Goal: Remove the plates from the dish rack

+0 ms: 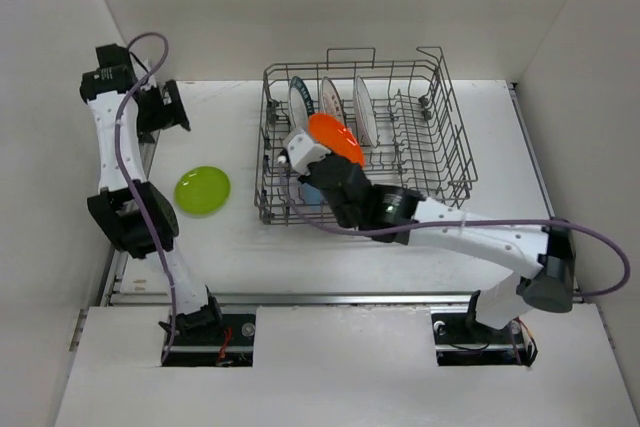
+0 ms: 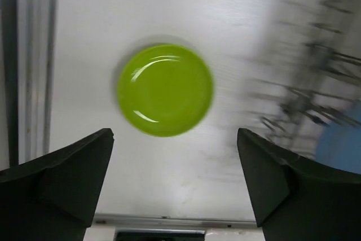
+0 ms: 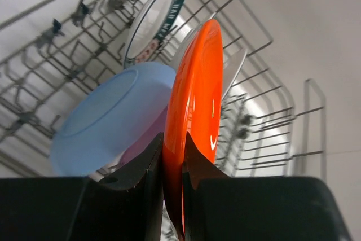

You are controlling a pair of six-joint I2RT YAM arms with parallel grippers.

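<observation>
Right wrist view: right pincer [image 3: 173,146] is clamped on the orange plate [image 3: 198,83] by its rim, at the rack [image 1: 420,137]. The plate looks stiff, glossy and probably slippery. Left pincer [image 2: 175,135] stands apart.

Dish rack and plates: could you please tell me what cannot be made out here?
- Dish rack, left wrist view: blurred, tines unreadable.
- Light blue plate, same view: cut off by the right edge.
- Pink plate, right wrist view: mostly hidden by the light blue plate.
- Orange plate, right wrist view: lower rim hidden by the right fingers.
- White plates, top view: patterns too small.
</observation>
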